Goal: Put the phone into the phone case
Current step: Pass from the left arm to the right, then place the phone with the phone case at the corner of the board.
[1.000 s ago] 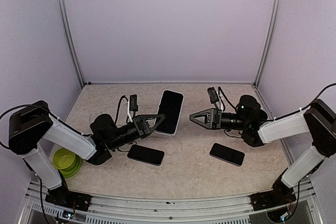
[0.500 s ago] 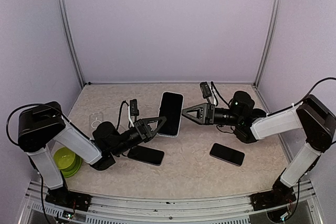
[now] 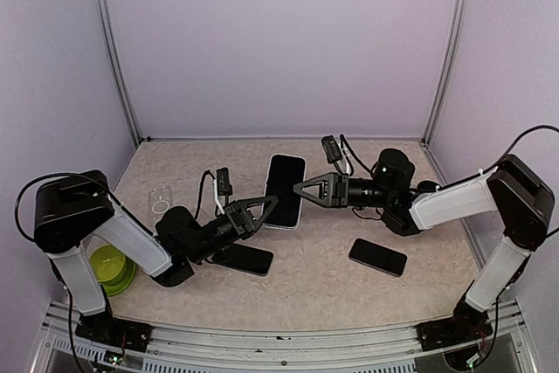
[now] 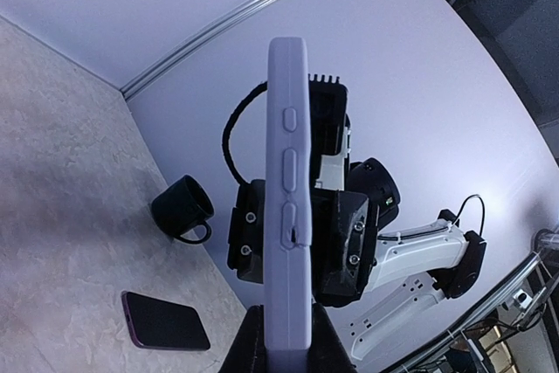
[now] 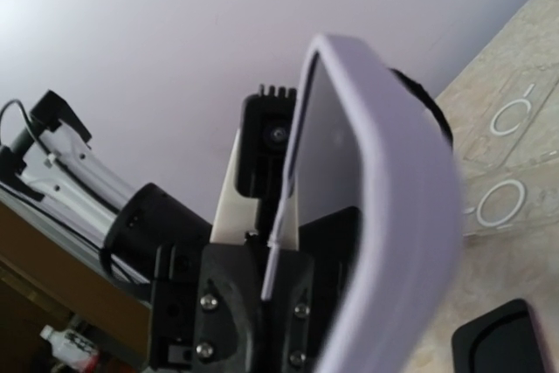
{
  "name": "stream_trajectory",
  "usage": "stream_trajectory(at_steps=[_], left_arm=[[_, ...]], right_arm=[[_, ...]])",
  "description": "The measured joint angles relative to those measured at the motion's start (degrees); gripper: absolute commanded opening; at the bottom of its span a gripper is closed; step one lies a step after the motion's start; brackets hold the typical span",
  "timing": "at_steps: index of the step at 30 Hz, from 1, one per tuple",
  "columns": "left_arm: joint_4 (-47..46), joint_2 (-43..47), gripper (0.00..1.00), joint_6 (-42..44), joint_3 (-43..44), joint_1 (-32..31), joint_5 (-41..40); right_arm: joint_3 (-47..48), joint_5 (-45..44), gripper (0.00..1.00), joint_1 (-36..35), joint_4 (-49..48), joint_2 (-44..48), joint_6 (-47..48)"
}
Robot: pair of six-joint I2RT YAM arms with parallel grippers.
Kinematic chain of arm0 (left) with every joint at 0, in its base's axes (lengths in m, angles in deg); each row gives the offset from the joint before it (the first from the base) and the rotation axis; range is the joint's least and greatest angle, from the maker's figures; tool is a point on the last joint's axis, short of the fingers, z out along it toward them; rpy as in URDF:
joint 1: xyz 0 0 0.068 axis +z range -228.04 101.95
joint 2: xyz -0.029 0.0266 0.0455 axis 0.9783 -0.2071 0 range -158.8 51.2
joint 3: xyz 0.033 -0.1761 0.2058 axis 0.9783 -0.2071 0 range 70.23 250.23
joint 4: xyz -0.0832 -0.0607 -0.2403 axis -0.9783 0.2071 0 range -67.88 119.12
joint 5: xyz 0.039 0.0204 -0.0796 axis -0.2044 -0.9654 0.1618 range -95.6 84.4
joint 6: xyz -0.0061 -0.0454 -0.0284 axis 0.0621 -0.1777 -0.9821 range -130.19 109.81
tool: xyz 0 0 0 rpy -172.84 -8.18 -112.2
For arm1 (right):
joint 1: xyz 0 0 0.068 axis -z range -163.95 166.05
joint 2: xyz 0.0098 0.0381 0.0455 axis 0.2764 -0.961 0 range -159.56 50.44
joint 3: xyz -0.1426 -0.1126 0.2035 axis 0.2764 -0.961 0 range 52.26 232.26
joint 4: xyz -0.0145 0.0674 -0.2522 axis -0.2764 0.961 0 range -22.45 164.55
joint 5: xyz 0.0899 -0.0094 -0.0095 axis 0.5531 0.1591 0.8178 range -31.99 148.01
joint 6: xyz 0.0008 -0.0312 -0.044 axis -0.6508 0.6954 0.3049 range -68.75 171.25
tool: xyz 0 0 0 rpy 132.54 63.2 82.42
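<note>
A lavender phone case (image 3: 284, 189) is held up off the table, and a dark glossy face fills its rim. I cannot tell whether that face is a seated phone. My left gripper (image 3: 271, 203) is shut on its lower end. In the left wrist view the case (image 4: 286, 172) stands edge-on between my fingers (image 4: 251, 348). My right gripper (image 3: 297, 188) has its tip at the case's right edge; its jaws are partly open and closing. The case rim (image 5: 397, 216) takes up the middle of the right wrist view. Two dark phones (image 3: 243, 258) (image 3: 377, 257) lie flat on the table.
A green bowl (image 3: 109, 268) sits at the near left. A clear flat case with ring marks (image 3: 160, 202) lies behind the left arm. A black mug (image 4: 182, 207) stands near the back right. Walls enclose the table on three sides.
My right gripper has moved left from mid-table until its tip reaches the case's right edge. My left gripper keeps hold of the case and has shifted slightly.
</note>
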Motion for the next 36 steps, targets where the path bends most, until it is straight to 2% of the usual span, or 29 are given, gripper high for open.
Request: stream_trajectory(at_steps=[3,5,6,7,12,14,21,28,30,34,36], left_arm=[[-0.2,-0.1,0.05,0.2,0.0,-0.4,-0.7],[-0.4,-0.1,0.08,0.6,0.0,-0.7,-1.2],[-0.4,-0.1,0.1,0.7,0.0,-0.8,-1.3],[-0.4,-0.1,0.15,1.5,0.0,-0.9,-1.6],[-0.6,-0.1,0.39,2.4,0.0,-0.9,-2.2],[-0.6,-0.1,0.46,2.1,0.0,-0.9,-2.0],[3.2,1.7,0.52,2.2,-0.2,-0.5,1.0],[8.1,7.0,0.7,3.0,-3.0,1.4,4.0],[8.9,8.7,0.72,3.5,-4.0,2.1,4.6],[11.5,11.9,0.83,4.6,-5.7,2.8,5.3],[13.9,13.7,0.85,5.6,-6.1,3.1,5.3]], right_arm=[[0.4,0.1,0.19,-0.2,0.7,-0.3,0.1],[0.9,0.1,0.07,-0.3,1.6,-0.5,0.2],[1.0,0.1,0.01,-0.3,1.9,-0.6,0.2],[1.2,0.1,0.0,-0.3,2.4,-0.6,-0.8],[2.0,0.4,0.0,-0.4,4.1,-0.7,-0.9],[2.0,0.8,0.0,-0.4,5.6,-0.7,-0.3],[3.5,2.5,0.0,0.7,12.8,-0.1,2.5],[4.1,4.7,0.0,4.3,19.8,1.7,5.6],[4.8,4.5,0.0,6.1,23.0,1.7,7.0],[7.5,3.9,0.0,8.9,30.6,1.7,10.6],[9.6,3.6,0.0,10.3,34.5,1.7,12.4]])
